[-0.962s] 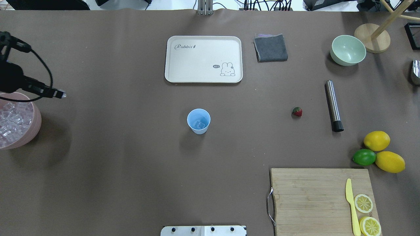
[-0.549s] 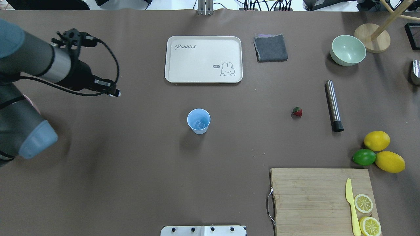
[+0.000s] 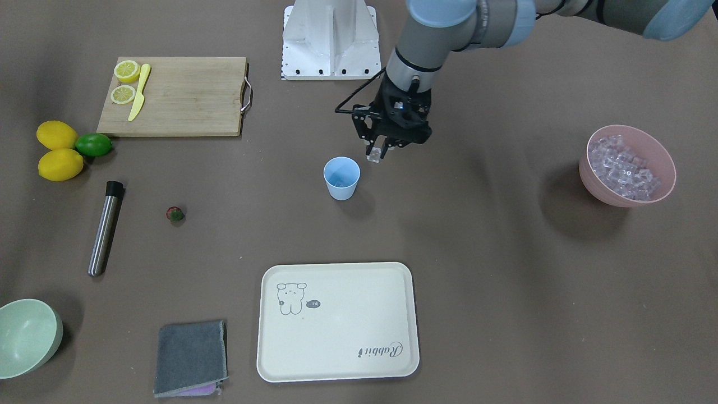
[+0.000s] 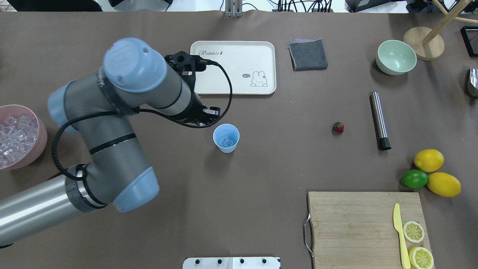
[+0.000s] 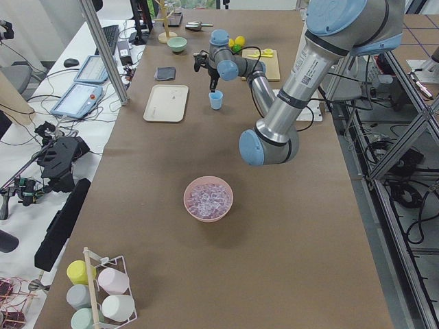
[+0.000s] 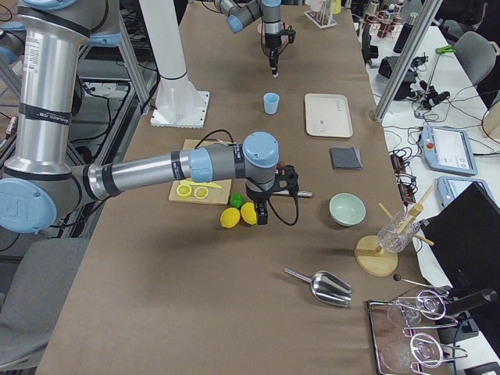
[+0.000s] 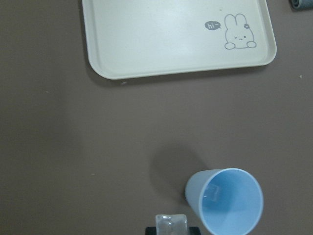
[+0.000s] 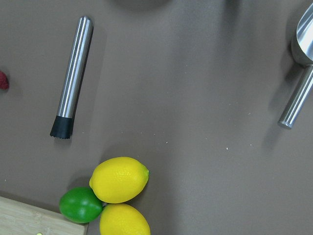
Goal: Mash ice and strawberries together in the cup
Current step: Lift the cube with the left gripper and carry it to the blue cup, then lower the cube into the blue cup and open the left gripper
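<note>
Pinches one ice cube (image 3: 373, 156) in the left gripper (image 3: 378, 150), fingers closed narrowly onto its two sides. Holds it fingers-down, clear of the table, just beside the rim of the cup (image 3: 341, 178) on the robot's-left side, not over the mouth. In the left wrist view: cube at the bottom edge, cup just to its right.

Carries the wrist vertical above the gripper, with a black cable looped round it. Folds the left arm sharply at a raised elbow, forearm slanting back from the wrist and running off the overhead view's lower left edge.

Standing upright near mid-table: the cup, light blue, with a second cube (image 4: 226, 141) at its bottom. Heaped in the pink bowl (image 3: 656, 148), well apart at the robot's far left: the bulk of the ice (image 3: 622, 168). Lying on the bare table, well apart from the cup on the robot's right and near the steel muddler (image 3: 104, 227): the strawberry (image 3: 175, 214).

Extends the right arm level across the cutting board (image 4: 351, 228) in the exterior right view, wrist bent down, right gripper (image 6: 262, 219) above the lemons (image 8: 120, 179) and the lime (image 8: 80, 204). Cannot tell its opening: fingers outside the right wrist view, shown only by the side camera.
</note>
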